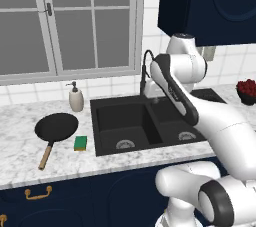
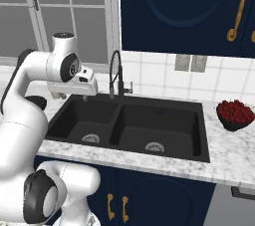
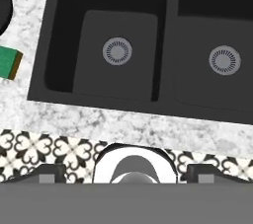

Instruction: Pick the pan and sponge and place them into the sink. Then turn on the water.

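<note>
Two basins of sink (image 3: 99,104) below wide-open hand (image 3: 126,173); sponge (image 3: 9,63), pan (image 3: 3,8) cut off.

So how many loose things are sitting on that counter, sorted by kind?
Pan: 1
Sponge: 1
Soap bottle: 1
Bowl of red fruit: 1
Total: 4

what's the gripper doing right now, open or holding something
gripper: open, holding nothing; it hangs above the sink, with the pan and sponge on the counter.
</note>
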